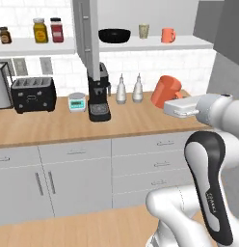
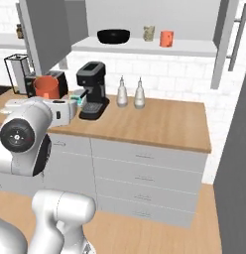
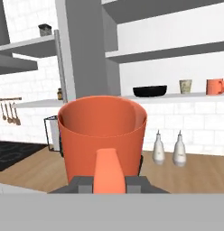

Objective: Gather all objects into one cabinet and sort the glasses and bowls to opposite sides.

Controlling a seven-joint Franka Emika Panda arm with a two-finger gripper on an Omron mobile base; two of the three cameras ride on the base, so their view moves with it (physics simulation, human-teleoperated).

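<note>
Nearest to you, at the bottom centre of the hand view, the gripper [image 3: 110,180] is clamped on the handle of a large orange cup [image 3: 102,135], which fills the lower middle of that frame with its open mouth facing up; in the left base view the same cup sits at right of centre, tilted, above the wooden counter [image 1: 68,123], and in the right base view it shows at the left edge, just above the arm's white wrist. So you have one glass in hand, lifted off the counter and not yet put away. Further back on the counter, around the middle of the left base view, stand the black coffee machine [image 1: 99,99] and the two white bottles [image 1: 129,89], none of which belong to the job. Beyond them, across the top of that frame, the open cabinet's white shelf [image 1: 189,44] already carries the black bowl [image 1: 114,34] towards its left end, the beige tumbler [image 1: 143,31] near the middle, and a small orange cup [image 1: 167,34] to the right of that, each standing apart from the next. The grey cabinet door [image 1: 87,34] hangs open to the left of the bowl. By my reading most of the gathering is done; what is left is to carry the held cup up to the shelf and set it on the glasses' side, right of the tumbler, well away from the bowl.
</note>
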